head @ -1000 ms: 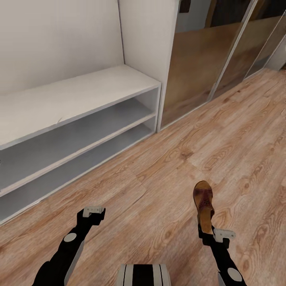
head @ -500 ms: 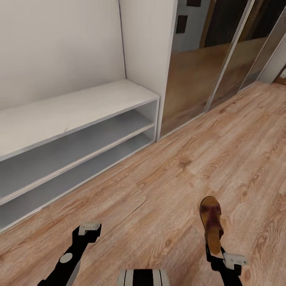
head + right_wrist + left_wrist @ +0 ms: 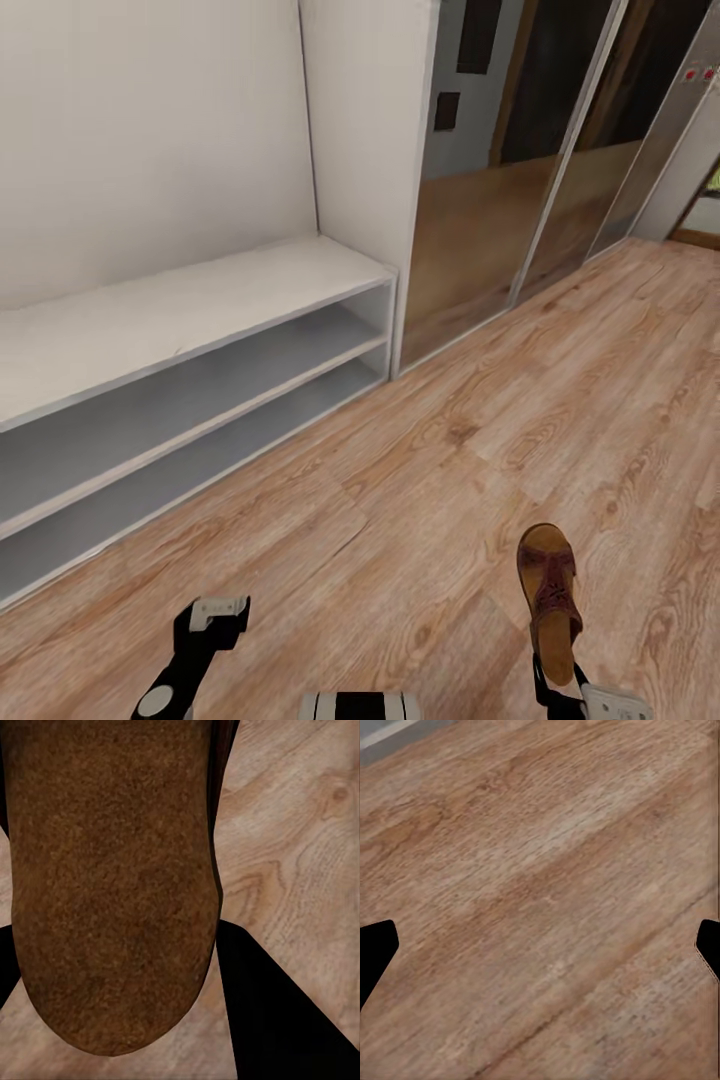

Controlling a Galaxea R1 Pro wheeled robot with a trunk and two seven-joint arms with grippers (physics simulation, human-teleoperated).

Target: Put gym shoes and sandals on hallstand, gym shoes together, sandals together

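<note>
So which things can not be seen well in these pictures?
- Right gripper: head view, frame edge cuts it, sandal covers the fingertips.
- Sandal straps: right wrist view, the top frame edge cuts them off.
- Left gripper: head view, too small to judge the finger gap.
- Rack: head view, cut off at the left edge.

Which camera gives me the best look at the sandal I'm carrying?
The head view: the whole sandal shows there, strap and footbed, held at the heel by the right gripper above the floor. The right wrist view is too close, showing just its brown footbed. The left wrist view looks at bare floor.
</note>
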